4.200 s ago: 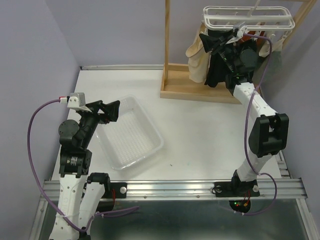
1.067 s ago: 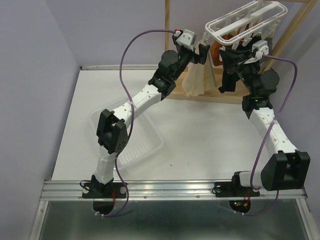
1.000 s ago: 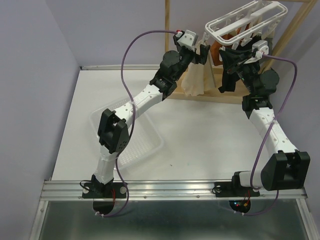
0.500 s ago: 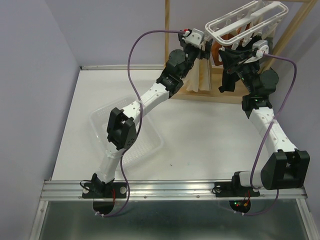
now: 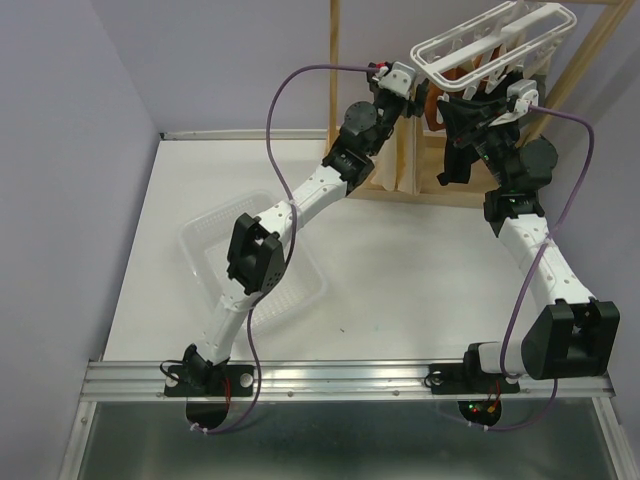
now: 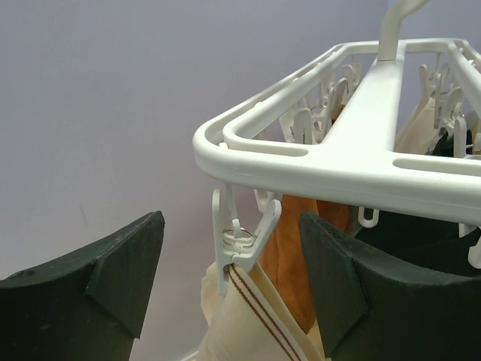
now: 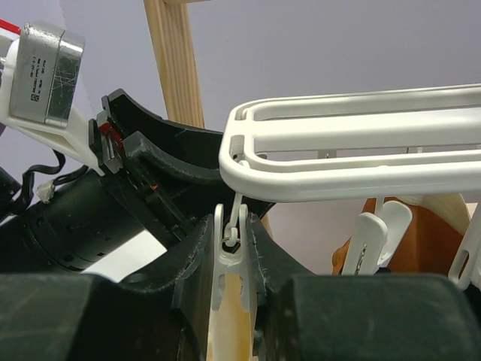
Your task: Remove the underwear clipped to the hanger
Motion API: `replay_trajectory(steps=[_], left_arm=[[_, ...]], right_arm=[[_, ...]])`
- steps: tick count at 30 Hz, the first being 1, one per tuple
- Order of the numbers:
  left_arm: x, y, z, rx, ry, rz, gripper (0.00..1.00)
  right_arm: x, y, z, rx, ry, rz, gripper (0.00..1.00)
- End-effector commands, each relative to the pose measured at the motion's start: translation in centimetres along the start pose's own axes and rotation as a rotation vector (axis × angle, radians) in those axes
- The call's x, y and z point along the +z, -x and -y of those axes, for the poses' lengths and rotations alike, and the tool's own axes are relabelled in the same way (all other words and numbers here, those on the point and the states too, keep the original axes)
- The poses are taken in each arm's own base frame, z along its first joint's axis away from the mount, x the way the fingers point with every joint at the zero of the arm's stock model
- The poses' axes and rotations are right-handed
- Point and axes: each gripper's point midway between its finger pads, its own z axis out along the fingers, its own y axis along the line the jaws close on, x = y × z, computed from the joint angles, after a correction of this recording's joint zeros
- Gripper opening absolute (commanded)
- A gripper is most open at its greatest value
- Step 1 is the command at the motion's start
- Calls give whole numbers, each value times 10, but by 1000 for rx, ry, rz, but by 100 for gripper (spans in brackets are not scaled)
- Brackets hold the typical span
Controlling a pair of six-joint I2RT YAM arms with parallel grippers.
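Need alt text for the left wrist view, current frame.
The left gripper, dark jaws open, sits on either side of a white clip pinching a striped cream garment. The clip hangs from the corner of a white hanger; an orange garment hangs behind, against a lilac wall.

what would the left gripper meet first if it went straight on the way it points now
Most likely the clip peg under the hanger corner, framed by the left gripper's open jaws, then the cream underwear it pinches; depth unclear.
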Motion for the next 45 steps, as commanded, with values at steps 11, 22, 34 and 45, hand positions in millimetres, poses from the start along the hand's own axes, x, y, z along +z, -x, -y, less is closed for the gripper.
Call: replay_trajectory(steps=[11,22,34,45], left_arm=[[8,93,-5,-45,7,270,43],[2,101,-2,-47,-14,258,18],[-53,127,-14,-89,-28,165,79],[-153,74,-10,-310,-61,-129,79]], right_arm=[[-1,22,-20,17,76,33,0],[-1,21,-18,4,71,32,4],[-11,18,-23,-89,86,11,62],[-56,13,-34,-147,47,-117,87]])
